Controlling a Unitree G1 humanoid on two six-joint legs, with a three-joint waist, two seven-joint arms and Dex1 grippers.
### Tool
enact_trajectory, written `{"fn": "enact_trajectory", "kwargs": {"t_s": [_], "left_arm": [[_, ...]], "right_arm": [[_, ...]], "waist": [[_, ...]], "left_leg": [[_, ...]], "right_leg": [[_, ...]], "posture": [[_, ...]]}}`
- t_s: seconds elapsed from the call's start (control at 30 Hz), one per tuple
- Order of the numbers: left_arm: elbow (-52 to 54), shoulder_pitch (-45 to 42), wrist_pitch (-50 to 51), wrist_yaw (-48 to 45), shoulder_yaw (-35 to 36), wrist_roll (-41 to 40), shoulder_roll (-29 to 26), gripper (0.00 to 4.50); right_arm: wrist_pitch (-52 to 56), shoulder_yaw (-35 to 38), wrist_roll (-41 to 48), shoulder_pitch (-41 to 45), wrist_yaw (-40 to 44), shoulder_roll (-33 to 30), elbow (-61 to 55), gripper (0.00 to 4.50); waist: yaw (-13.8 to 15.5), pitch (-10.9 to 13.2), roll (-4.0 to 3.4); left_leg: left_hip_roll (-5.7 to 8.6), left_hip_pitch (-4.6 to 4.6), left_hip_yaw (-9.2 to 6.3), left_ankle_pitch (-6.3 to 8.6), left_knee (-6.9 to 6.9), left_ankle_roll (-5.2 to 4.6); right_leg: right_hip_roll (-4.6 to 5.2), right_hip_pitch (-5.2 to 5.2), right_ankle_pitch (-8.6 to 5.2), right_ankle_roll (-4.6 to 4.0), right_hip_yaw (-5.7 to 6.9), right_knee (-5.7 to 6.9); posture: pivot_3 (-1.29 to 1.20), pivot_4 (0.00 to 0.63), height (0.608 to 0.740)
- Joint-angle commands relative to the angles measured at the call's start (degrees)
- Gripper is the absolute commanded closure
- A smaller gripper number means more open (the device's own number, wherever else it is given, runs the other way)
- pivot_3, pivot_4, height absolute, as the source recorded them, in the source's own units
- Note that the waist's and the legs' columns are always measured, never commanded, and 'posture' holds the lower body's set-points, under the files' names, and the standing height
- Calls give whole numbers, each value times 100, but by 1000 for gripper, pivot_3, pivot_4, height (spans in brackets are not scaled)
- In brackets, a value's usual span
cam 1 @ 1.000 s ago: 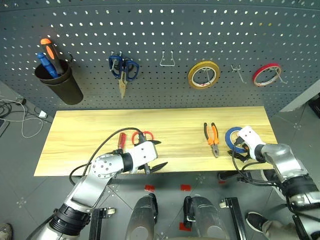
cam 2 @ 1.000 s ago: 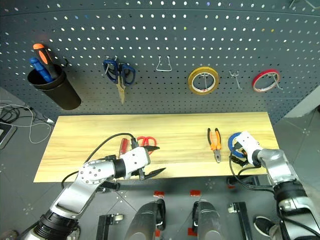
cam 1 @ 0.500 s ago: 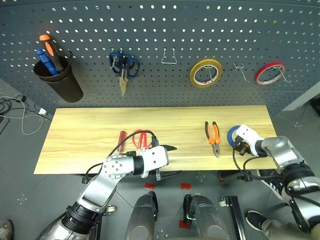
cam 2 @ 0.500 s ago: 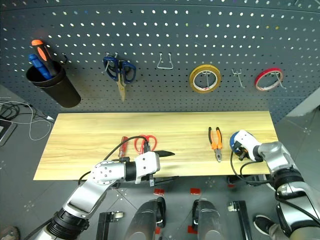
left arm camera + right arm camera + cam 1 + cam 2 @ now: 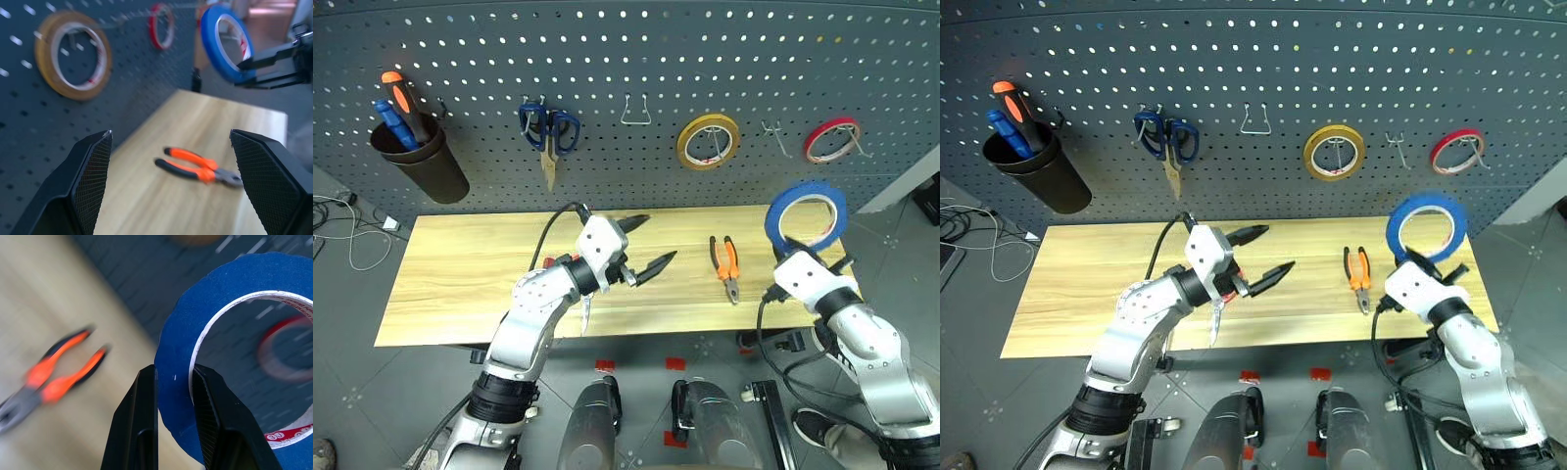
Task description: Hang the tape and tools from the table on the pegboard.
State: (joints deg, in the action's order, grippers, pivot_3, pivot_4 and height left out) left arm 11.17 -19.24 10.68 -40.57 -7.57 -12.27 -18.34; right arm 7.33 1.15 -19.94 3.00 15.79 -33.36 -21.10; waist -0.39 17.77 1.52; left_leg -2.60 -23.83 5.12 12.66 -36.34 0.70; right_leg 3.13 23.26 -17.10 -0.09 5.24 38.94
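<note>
Fig.: R gripper (image 5: 173, 382) pinches blue tape (image 5: 806, 213) upright, ring raised off table (image 5: 460, 284) at right end; free hook (image 5: 773, 137) on pegboard (image 5: 607, 59) lies farther, slightly left. L gripper (image 5: 644, 245) spread, empty.

The tabletop (image 5: 470, 279) is pale wood with visible grain and a smooth, matt finish. Behind the tabletop, the pegboard (image 5: 626, 59) looks like dark grey matt sheet, with bare metal wire hooks (image 5: 636, 111). The blue tape (image 5: 806, 213) has a smooth, slightly glossy band round a white core. The pliers (image 5: 725, 268) on the tabletop have orange-and-black grips and dull metal jaws. The left pincer (image 5: 168, 183) has black fingers (image 5: 90, 171) with a fine cross-hatched, matt texture.
</note>
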Motion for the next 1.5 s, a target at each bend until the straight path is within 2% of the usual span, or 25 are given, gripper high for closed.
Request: {"fn": "enact_trajectory", "kwargs": {"t_s": [0.03,0.27,0.4,0.43,0.53,0.6,0.73,0.77,0.9,1.0,1.3,1.5], "left_arm": [[51,-40,-42,20,22,-54,-1,439],[74,-34,-15,177,79,-12,-4,439],[68,6,-21,234,87,38,-43,439],[62,26,-28,241,90,60,-69,439],[14,125,-113,185,71,175,-251,439],[-85,269,-373,-75,-48,386,-576,439],[-325,630,-993,-847,-276,690,-1449,439],[-390,703,-1084,-995,-293,725,-1624,439],[-616,1019,-1438,-1566,-414,899,-2238,439],[-687,1122,-1589,-1721,-457,964,-2407,439],[-474,1166,-1424,-1738,-474,957,-2324,439],[-393,1137,-1338,-1742,-483,971,-2285,439]], "right_arm": [[-470,195,106,464,-57,-133,377,3828],[-1611,-156,373,1952,284,-307,2375,3828],[-1565,-79,758,2389,418,-97,3021,3828],[-1462,-48,871,2397,461,-37,3040,3110],[-1112,-8,1096,2193,552,120,2773,2206],[-558,20,1248,1850,536,335,2311,1529],[1277,98,1622,1152,279,1104,1165,188],[1769,99,1681,1066,188,1303,970,33],[3285,247,1885,1181,-408,2195,855,33],[3982,220,1786,1435,-647,2388,1071,33],[4444,328,1967,2786,-925,2590,3254,33],[4426,168,1906,3201,-848,2462,4155,33]], "waist": [[3,0,1],[-1,0,3],[8,0,3],[14,0,3],[21,0,3],[26,-1,2],[2,-1,-1],[2,-1,-1],[-6,-2,1],[8,0,-2],[21,-1,-1],[20,0,-1]], "left_leg": [[-1,0,-2,0,-2,0],[1,-3,1,0,-3,-1],[-1,-3,-3,0,0,-1],[-1,-4,-2,0,0,-1],[0,-6,-2,0,0,-1],[-1,-6,-3,0,-1,-2],[-8,-1,-4,0,8,-1],[-8,-1,-3,0,10,-1],[-9,1,-5,0,5,-1],[-9,0,-5,0,5,-1],[-7,-4,1,0,14,-2],[-7,-9,7,0,23,-1]], "right_leg": [[-1,-1,0,0,2,1],[1,-2,15,-28,4,-2],[-1,-2,17,-33,11,-2],[0,-2,17,-33,10,-2],[2,-2,18,-34,10,-3],[2,-2,18,-34,11,-2],[0,-1,17,-36,11,-1],[1,1,17,-36,9,0],[3,1,22,-45,8,3],[3,4,26,-51,8,3],[2,12,25,-53,7,1],[2,18,23,-55,5,-4]], "posture": [[-66,301,740],[-43,294,740],[-34,292,740],[-29,293,740],[-28,295,740],[-28,295,740],[-29,302,740],[-29,302,740],[-25,308,740],[-19,312,740],[-9,311,740],[9,307,740]]}}
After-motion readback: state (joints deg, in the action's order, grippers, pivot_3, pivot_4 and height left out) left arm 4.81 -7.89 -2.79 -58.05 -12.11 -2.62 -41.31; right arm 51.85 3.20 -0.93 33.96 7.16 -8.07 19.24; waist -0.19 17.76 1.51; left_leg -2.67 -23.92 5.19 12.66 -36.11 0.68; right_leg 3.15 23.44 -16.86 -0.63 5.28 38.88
